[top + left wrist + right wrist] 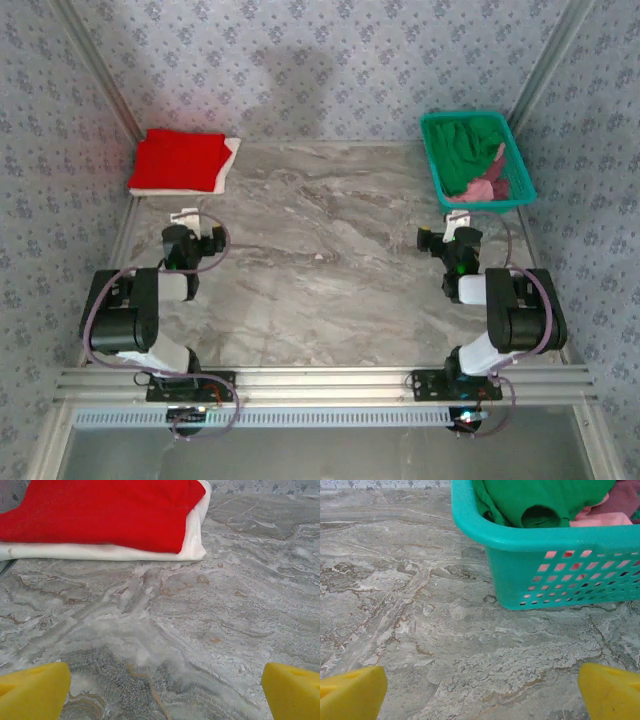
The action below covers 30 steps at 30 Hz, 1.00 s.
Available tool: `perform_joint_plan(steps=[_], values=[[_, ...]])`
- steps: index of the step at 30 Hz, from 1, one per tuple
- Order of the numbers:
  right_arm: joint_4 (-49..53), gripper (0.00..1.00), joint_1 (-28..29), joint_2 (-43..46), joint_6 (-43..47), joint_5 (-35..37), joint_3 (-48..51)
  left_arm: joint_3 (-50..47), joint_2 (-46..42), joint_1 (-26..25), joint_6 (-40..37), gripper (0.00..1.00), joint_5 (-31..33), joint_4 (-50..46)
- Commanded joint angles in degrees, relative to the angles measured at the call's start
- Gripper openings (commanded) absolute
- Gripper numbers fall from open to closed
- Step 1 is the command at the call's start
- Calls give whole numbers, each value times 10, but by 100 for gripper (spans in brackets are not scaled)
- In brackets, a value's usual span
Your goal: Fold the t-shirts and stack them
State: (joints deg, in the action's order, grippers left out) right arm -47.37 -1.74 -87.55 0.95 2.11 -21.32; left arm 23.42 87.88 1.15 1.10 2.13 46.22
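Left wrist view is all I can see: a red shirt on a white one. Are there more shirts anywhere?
Observer: Yes, a green shirt lies heaped in a teal basket at the table's far right.
Visitor: Anything else in it?
Observer: Pink cloth peeks out beside the green, toward the basket's near side.
Visitor: Is the right claw holding any?
Observer: No, the right claw is open and empty, facing the basket.
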Motion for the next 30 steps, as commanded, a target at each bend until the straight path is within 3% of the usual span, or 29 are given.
perform_joint_plan(steps=[1, 14, 19, 23, 26, 28, 30], values=[[1, 100, -1, 0, 1, 0, -10, 5, 1, 4, 5, 98, -10, 0], [-2, 100, -1, 1, 1, 0, -9, 4, 0, 6, 6, 98, -15, 2], [22, 100, 27, 46, 13, 69, -5, -6, -40, 5, 6, 98, -10, -8], [270, 100, 41, 194, -58, 107, -73, -24, -192, -25, -2, 98, 27, -99], [417, 100, 78, 275, -76, 119, -170, 38, -323, -62, 31, 98, 21, -228], [490, 100, 86, 261, -97, 156, -256, 132, -327, -106, 29, 98, 11, -310], [604, 99, 51, 201, -159, 131, -370, 253, -267, -157, 14, 95, -3, -395]])
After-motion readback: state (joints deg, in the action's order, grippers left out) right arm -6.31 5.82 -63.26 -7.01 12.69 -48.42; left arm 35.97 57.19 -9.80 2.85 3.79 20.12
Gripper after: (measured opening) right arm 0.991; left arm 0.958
